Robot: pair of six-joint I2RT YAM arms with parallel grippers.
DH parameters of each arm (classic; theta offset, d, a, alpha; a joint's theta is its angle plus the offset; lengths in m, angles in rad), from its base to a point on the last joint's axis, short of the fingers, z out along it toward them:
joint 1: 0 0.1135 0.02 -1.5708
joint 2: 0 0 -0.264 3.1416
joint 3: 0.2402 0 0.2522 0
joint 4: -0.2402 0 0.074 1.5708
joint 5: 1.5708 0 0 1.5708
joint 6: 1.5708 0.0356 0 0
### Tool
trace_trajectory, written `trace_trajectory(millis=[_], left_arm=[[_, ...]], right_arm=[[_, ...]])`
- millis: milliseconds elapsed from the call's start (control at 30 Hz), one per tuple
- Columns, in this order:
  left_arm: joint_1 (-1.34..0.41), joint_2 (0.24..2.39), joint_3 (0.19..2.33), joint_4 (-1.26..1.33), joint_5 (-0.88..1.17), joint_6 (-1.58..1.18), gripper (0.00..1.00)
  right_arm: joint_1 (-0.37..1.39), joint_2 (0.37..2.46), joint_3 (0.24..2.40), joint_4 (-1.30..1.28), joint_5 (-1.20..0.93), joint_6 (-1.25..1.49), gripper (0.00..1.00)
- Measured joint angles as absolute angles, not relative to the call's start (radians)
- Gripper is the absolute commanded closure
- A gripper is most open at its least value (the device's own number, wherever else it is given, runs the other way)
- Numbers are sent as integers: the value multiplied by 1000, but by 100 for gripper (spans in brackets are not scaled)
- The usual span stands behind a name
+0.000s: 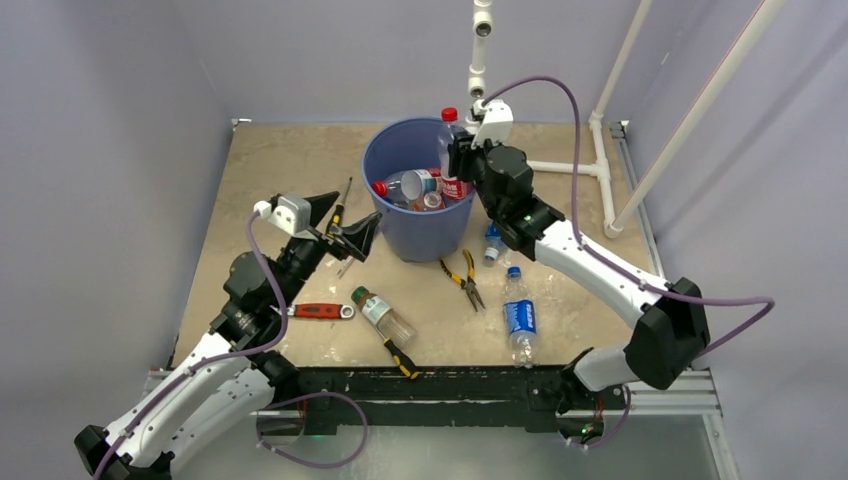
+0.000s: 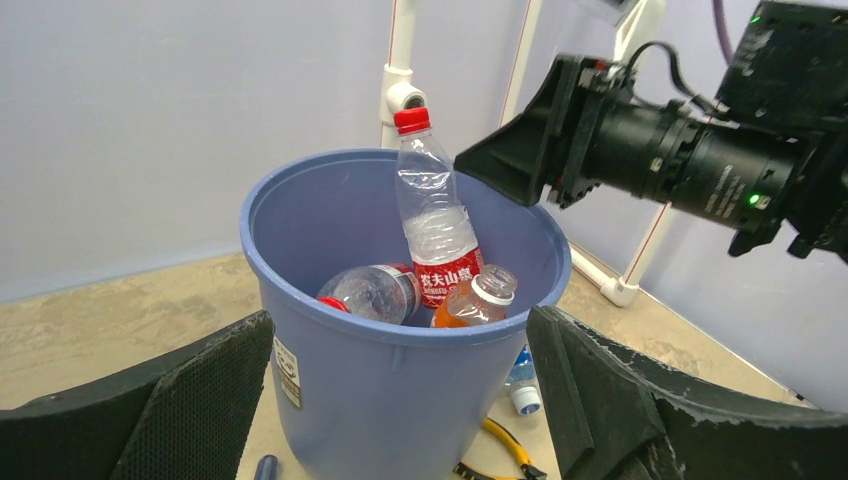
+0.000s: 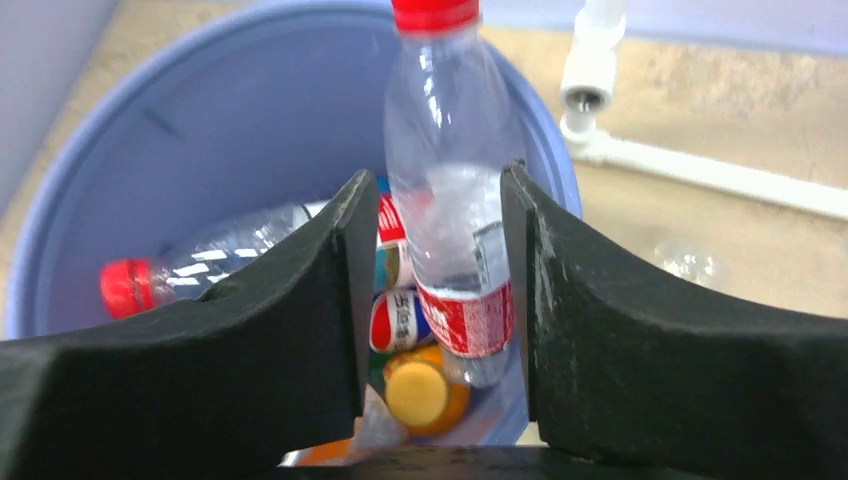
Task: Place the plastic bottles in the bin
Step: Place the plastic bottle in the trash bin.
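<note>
The blue bin (image 1: 374, 150) stands at mid-table; it also shows in the left wrist view (image 2: 400, 400) and the right wrist view (image 3: 180, 100). A clear red-capped bottle (image 1: 449, 135) (image 2: 432, 215) (image 3: 450, 180) leans upright inside it against the far rim, above a lying clear bottle (image 2: 370, 292) and an orange bottle (image 2: 475, 300). My right gripper (image 1: 462, 160) (image 3: 432, 190) is open over the bin's right rim, jaws either side of the leaning bottle with a gap. My left gripper (image 1: 352, 215) (image 2: 400, 330) is open and empty at the bin's near left side.
Three bottles lie on the table: a blue-capped one (image 1: 518, 315), a green-capped one (image 1: 382, 315) and a small one (image 1: 492, 242) by the bin. Pliers (image 1: 462, 280), a red-handled tool (image 1: 320, 311), a screwdriver (image 1: 342, 205) and white pipes (image 1: 600, 165) are around.
</note>
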State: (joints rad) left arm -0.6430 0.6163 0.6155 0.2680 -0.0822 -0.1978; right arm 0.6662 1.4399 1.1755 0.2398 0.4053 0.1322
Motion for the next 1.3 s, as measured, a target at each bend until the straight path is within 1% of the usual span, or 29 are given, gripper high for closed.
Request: trace_trajectory(millis=[67,167,267,400,467,600,700,800,867,1033,1200,1300], left_arm=[[-643,617,616,268,-82,-198,3],[-643,618,616,268,-82,-198,3],[-643,619,616,268,-82,-198,3],[-643,619,616,268,-82,-198,3],[-643,619,616,268,-82,-198,3],[-643,619,616,268,-83,-198,3],[-643,619,616,267,-83,-198,3],[-643,619,616,267,-83,-198,3],[-643,620,616,268,-83,-198,3],[-643,630,616,268,-83,-198,3],[-643,649,616,267,-83,-199,3],[-643,660,616,266,-83,-199,3]], right_arm=[[666,1425,1191,237,406,131,41],[666,1444,1277,229,407,126,39],[666,1503,1385,226,413,117,38],[656,1619,1501,210,430,109,40],[648,1671,1521,188,432,104,44],[633,1745,1528,141,437,94,65],[628,1750,1525,138,433,91,74],[628,1711,1495,145,432,91,81],[628,1681,1468,152,433,91,85],[628,1594,1392,180,428,94,91],[628,1514,1298,226,393,94,100],[628,1491,1261,247,373,94,100]])
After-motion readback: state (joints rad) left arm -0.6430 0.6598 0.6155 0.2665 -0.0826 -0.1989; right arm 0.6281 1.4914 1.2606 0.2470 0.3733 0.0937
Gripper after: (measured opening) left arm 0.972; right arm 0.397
